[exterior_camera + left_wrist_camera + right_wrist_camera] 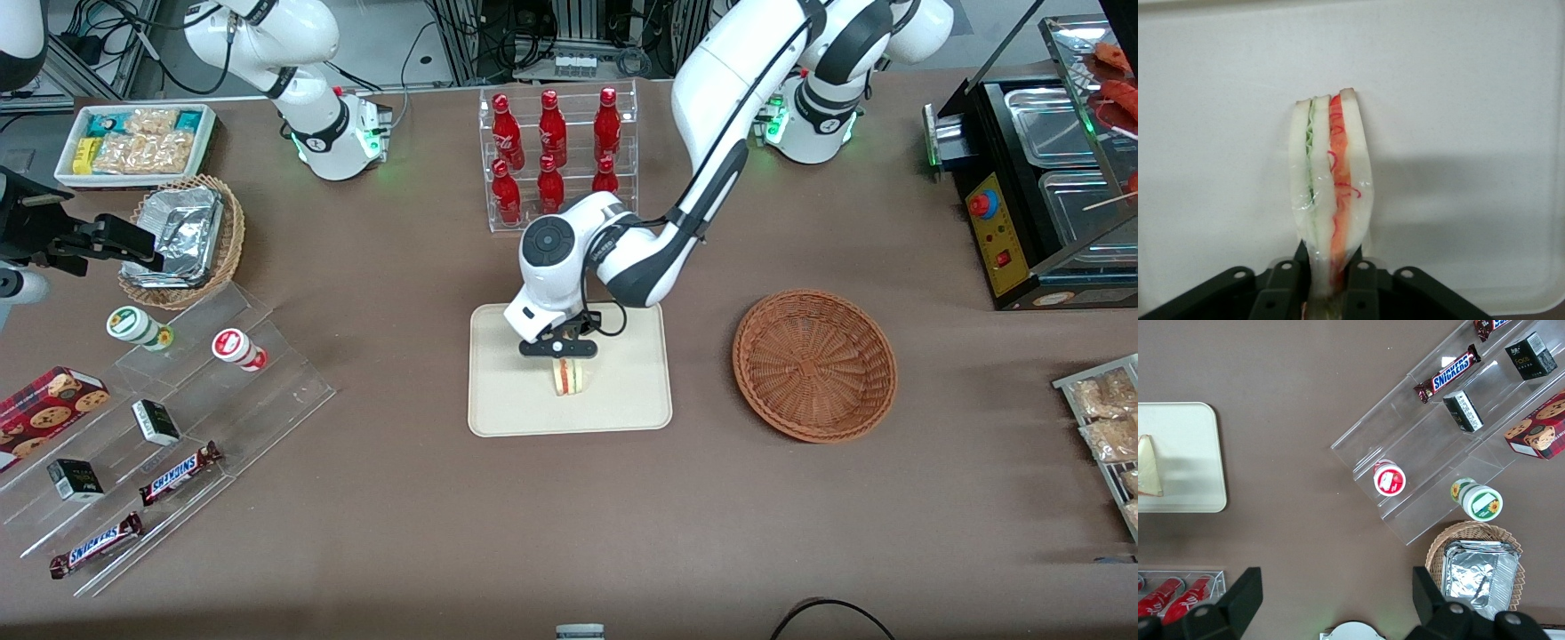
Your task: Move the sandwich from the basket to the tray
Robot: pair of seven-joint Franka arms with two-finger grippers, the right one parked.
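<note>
Tray [622, 400] sits mid-table. Gripper [564, 354] is above the tray's centre, fingers [1286, 283] pinching the sandwich [569, 377] at its narrow end; the sandwich stands on edge over the tray, filling layers facing the front camera. Basket [814, 364] at 3 o'clock from the tray, near it, nothing inside.

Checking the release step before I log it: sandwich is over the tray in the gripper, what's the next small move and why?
Probably open the fingers and let go. The gripper is shut on the sandwich, pinching its tip, and the front view shows the wedge standing on edge over the middle of the tray, apparently touching it. The basket is empty, so only the release remains, then a straight lift.
</note>
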